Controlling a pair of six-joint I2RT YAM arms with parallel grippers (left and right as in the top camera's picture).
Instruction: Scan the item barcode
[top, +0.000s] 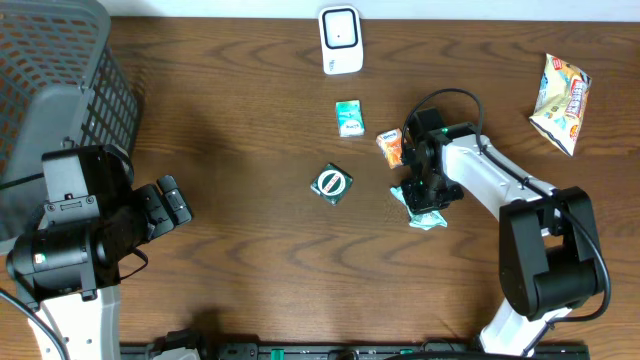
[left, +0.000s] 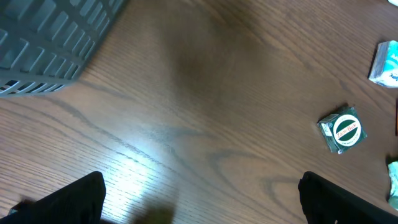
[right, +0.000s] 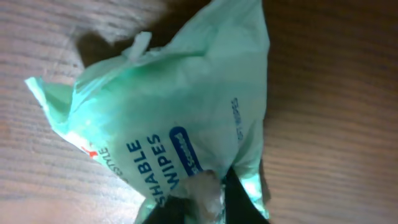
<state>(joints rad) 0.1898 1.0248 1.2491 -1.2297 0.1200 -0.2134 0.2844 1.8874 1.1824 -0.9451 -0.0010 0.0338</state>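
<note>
The white scanner (top: 340, 40) stands at the far edge of the table (top: 250, 270), about midway along it. The wipes pack (top: 427, 214), in pale green film, lies well nearer the robot than the scanner and off to its right. It is mostly covered by the right gripper (top: 428, 195). In the right wrist view the pack fills much of the frame. The jaws are pressed together, pinching a bunched fold of film at the pack's edge between the fingertips (right: 202, 190). Whether the pack is clear of the wood cannot be told.

Three small things sit in the lane between scanner and pack:
- A green-and-white box (top: 347, 117) lies straight in front of the scanner.
- An orange packet (top: 389, 147) lies a little further from the scanner and to the right, close beside the right arm's wrist.
- A dark green square packet with a round white label (top: 332, 184) lies further out again, nearly in line with the scanner and just left of the pack.

A snack bag (top: 562, 100) lies far to the scanner's right, near the table's right edge and well apart from the rest. Along the far edge, the strip between scanner and bag is bare wood.

Left of the scanner the wood is open over a broad stretch, as far as the grey basket (top: 60, 70) in the far left corner. The left gripper (top: 172, 203) hangs over this stretch, far to the scanner's left and nearer the robot. Its jaws are spread wide, with bare grain showing between the fingers in the left wrist view. The near edge of the table, opposite the scanner, is also open between the two arm bases.
</note>
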